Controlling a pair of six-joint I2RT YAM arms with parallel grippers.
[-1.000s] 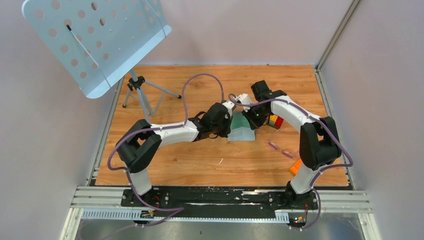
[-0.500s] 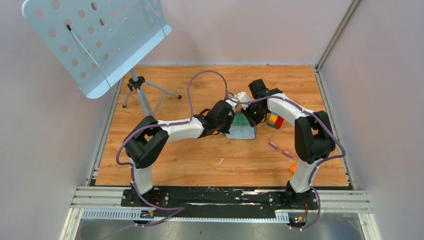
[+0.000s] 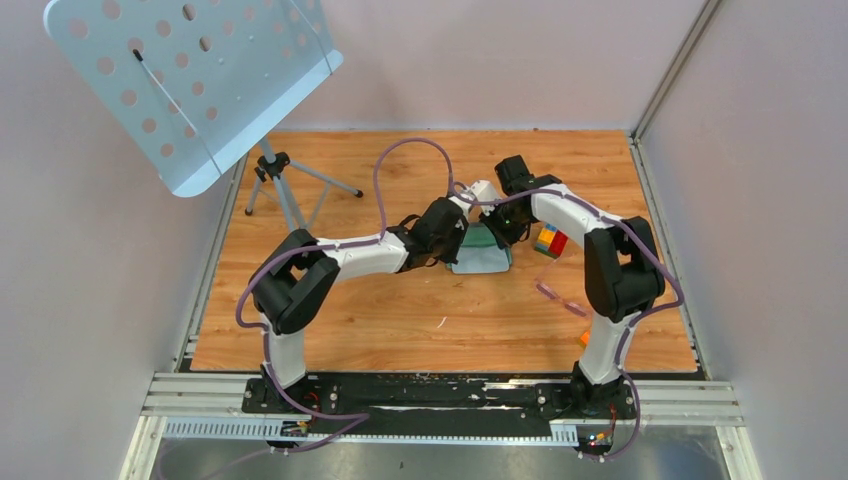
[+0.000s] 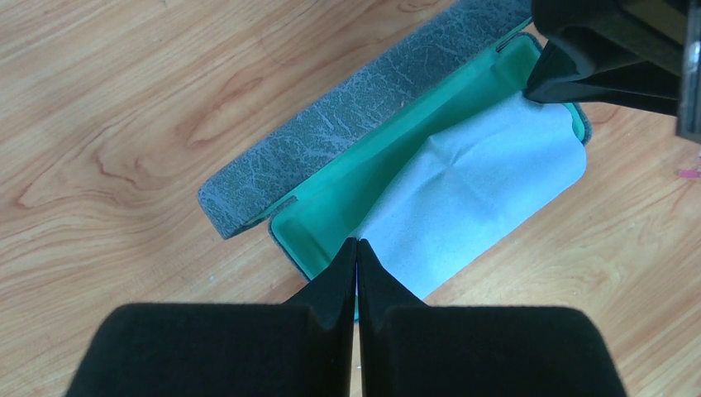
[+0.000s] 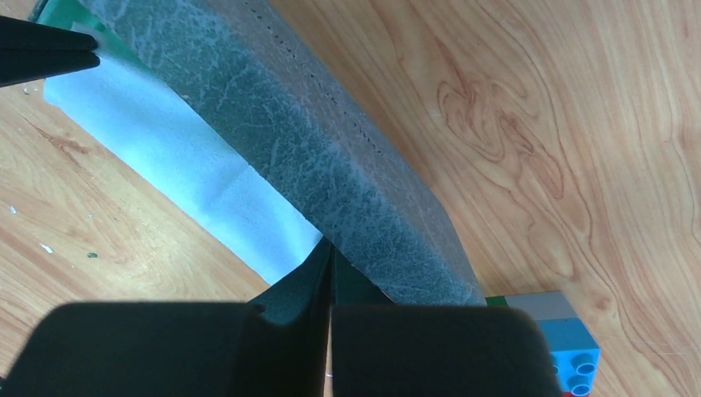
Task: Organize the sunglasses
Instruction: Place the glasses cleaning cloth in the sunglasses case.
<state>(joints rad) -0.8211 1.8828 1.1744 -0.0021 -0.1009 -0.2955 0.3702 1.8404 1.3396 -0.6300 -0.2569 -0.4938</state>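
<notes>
Sunglasses (image 3: 560, 299) faint, thin, barely discernible

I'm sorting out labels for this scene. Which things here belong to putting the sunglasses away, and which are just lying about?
Part of the job:
sunglasses, lying on the table
case, open
cloth over the case, pinched at opposite ends by the left pincer and the right pincer

Lying about:
toy bricks
music stand

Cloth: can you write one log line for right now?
left gripper shut on cloth | right gripper shut on cloth | case open | sunglasses outside case
</notes>
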